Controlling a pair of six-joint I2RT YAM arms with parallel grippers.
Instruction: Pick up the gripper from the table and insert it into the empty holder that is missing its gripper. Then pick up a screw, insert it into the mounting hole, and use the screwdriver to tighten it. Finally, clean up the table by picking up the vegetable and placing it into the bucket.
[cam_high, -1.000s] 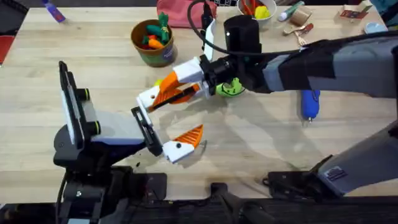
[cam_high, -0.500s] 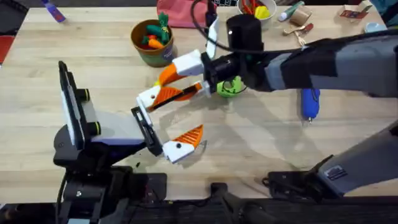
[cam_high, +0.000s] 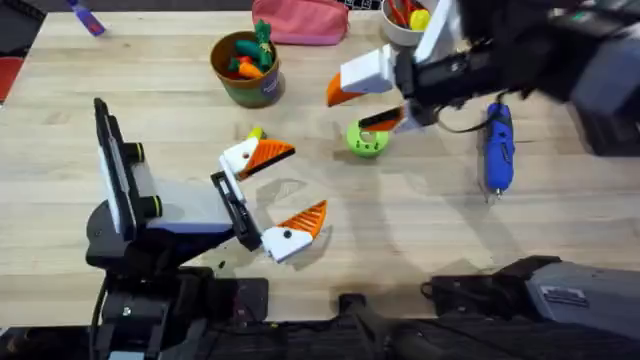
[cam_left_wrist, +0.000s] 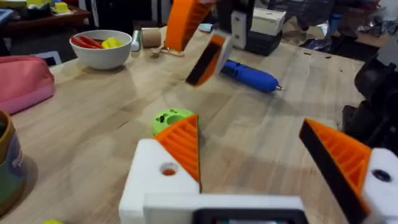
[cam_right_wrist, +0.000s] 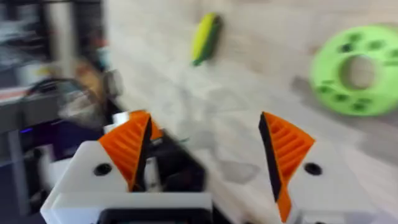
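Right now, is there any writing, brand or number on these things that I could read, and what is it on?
None can be read.
The bucket shows no legible label in the overhead view.
The small box at the table's far right corner has markings too small to read.
The blue screwdriver shows no readable brand.
The green round disc has holes, no text.

A robotics lab bench: a pale wooden table carries two robot arms bolted at its near edge, with black cables trailing there. Toys and props sit along the far side: a bucket of toy carrots, a white bowl, a pink pouch. Dark shelving and boxes stand beyond the table.
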